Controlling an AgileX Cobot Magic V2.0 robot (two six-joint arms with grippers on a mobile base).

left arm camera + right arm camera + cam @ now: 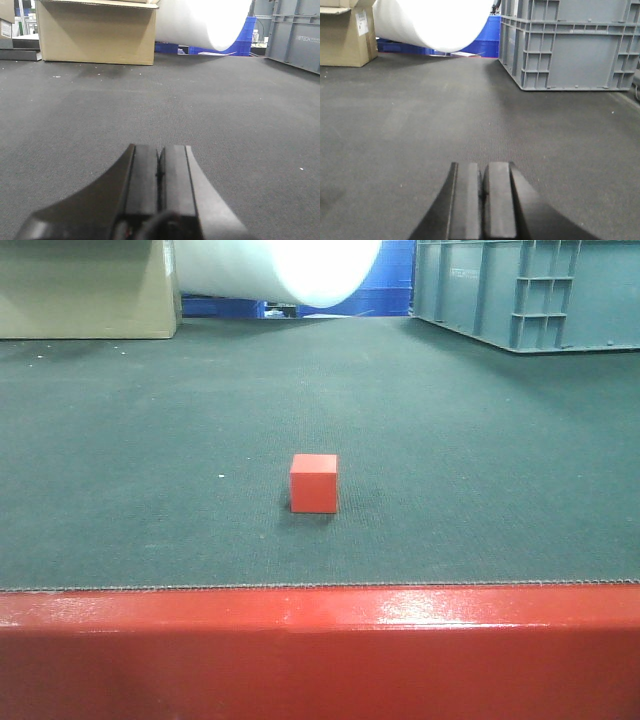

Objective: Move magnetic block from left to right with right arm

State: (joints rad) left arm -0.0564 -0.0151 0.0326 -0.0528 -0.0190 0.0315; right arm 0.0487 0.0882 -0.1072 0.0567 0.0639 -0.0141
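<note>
Small matte red cube, the magnetic block (314,483), sits alone on the dark green woven mat (150,490), just behind the glossy red table edge (320,640) in the front view. Right arm's black two-finger gripper (482,197) has fingers pressed together, w/ only bare mat ahead; the block is outside its view, so which way it lies from that claw can't be told. Left gripper (160,172) likewise pressed together, nothing held. Cube being square, no long axis to align to. Pick not yet begun.

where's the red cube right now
In the front view the magnetic block sits alone on the dark mat, near centre, just behind the glossy red table edge. Neither wrist view shows it.
</note>
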